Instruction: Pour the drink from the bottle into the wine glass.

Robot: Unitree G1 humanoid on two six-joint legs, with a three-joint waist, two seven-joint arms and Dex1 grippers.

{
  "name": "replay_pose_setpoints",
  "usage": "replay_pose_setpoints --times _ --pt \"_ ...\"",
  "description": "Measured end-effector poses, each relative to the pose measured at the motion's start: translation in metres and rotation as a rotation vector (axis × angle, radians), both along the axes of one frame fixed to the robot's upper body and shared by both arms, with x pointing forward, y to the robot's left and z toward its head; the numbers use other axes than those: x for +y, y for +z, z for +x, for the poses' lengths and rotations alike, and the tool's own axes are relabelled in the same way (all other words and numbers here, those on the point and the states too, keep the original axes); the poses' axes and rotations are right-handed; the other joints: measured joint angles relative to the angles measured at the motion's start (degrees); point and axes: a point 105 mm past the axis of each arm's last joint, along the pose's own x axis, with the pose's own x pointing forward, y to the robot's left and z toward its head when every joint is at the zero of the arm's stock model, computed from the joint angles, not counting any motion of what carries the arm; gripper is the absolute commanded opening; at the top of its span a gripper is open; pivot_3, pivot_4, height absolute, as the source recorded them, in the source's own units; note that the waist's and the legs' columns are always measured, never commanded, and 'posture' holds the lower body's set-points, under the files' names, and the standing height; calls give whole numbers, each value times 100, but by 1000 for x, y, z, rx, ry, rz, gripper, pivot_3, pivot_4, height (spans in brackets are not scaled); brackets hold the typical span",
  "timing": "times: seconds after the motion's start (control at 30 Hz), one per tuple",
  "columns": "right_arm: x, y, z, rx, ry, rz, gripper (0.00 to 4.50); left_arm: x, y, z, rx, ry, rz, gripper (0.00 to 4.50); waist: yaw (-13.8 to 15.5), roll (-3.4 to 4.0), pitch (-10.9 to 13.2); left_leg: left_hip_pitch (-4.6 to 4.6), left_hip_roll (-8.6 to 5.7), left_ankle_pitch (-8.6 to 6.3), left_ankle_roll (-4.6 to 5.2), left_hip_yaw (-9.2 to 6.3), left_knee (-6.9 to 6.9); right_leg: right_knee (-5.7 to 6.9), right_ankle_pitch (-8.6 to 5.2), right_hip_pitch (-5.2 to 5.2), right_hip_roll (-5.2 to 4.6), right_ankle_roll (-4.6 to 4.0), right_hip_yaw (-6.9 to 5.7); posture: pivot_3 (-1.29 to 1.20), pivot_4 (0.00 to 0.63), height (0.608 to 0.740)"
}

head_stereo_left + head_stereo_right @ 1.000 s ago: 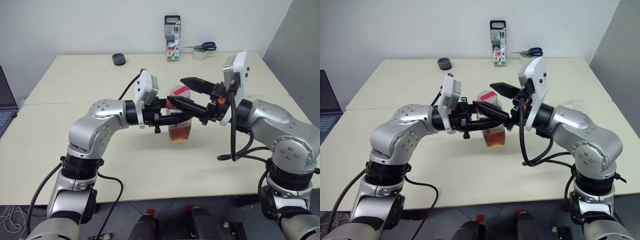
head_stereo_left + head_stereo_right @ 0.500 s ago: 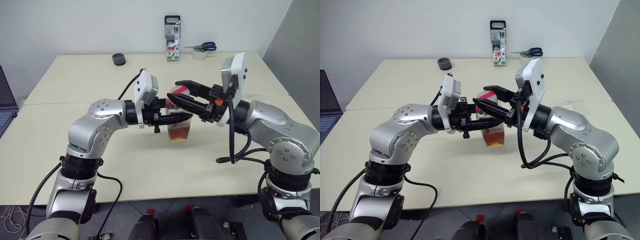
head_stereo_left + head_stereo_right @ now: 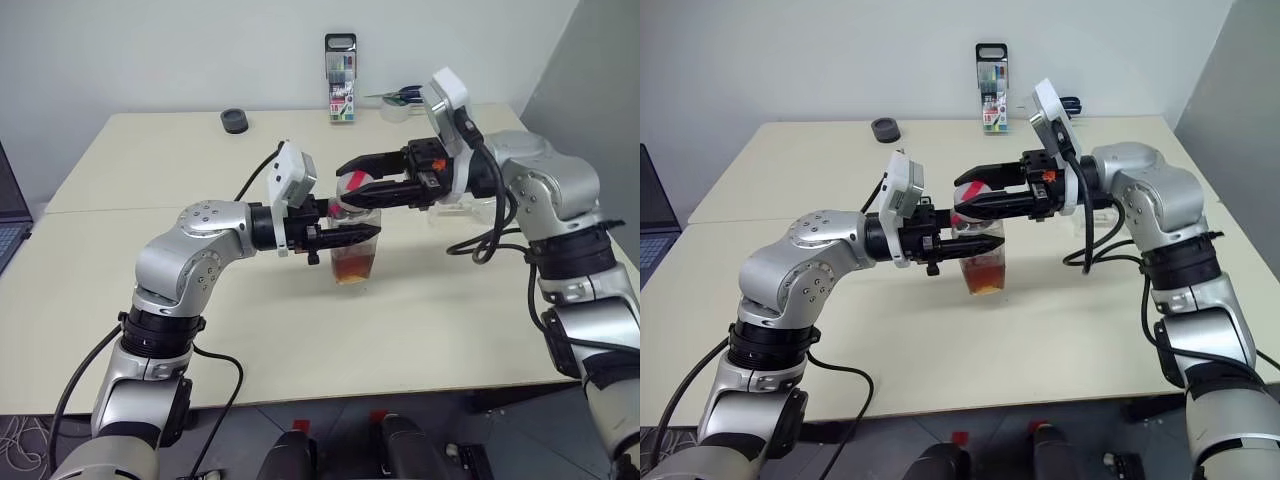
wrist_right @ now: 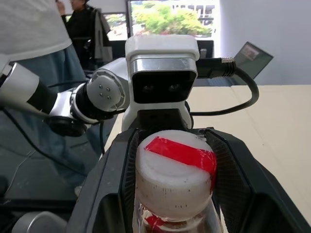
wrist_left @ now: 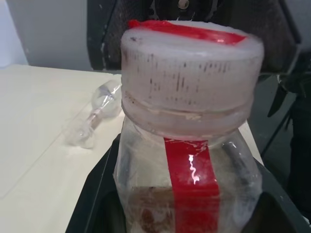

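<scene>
Right hand (image 3: 975,197) has swung in, fingers now closed on the cap (image 4: 175,165). Left hand (image 3: 345,238) stays clamped on bottle (image 3: 355,258). Uncapping looks imminent.

Wine glass (image 3: 470,208) mostly hidden behind right arm; bottle (image 5: 189,160) base in full view.

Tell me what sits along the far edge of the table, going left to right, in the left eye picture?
Black tape roll → marker case → blue-handled scissors resting on a pale tape roll.
</scene>
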Motion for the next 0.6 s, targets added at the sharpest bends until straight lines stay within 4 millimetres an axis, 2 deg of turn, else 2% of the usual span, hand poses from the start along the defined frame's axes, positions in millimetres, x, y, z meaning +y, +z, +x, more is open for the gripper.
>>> replay_pose_setpoints --times 0.1,0.17,0.27,0.37,0.47,0.6 --pt "-12 0 4 3 -39 -15 3955 0 -2 0 6 -2 0 1849 26 0 0 -15 -5 1 -1 -13 8 -5 0 -3 -12 1 -7 0 150 740" --pt "-23 -6 3 25 -80 -33 4478 -2 1 -4 -3 -24 -7 1849 41 -1 0 -28 -6 1 -1 -26 11 -11 0 -5 -15 1 -7 0 150 740" --pt "-42 -21 -4 65 -143 -70 4478 -4 3 -8 -15 -50 -15 1849 43 0 1 -45 -8 1 -2 -24 12 -9 1 -20 -19 1 -8 0 150 740" --pt "-48 -22 -16 75 -190 -60 4478 -5 5 -8 -27 -55 -28 1849 27 0 1 -54 -5 2 -3 -24 11 -5 1 -32 -18 1 -6 0 150 740" --pt "-41 -12 -28 66 -219 2 4478 -7 5 -8 -27 -62 -37 1849 -7 0 0 -50 -3 2 -3 -18 10 6 1 -34 -15 0 -4 0 150 740" --pt "-16 -2 -45 44 -232 116 4478 -7 5 -8 -26 -62 -40 1849 3 0 0 -49 -5 2 -3 -21 13 9 1 -32 -15 1 -3 0 150 740"
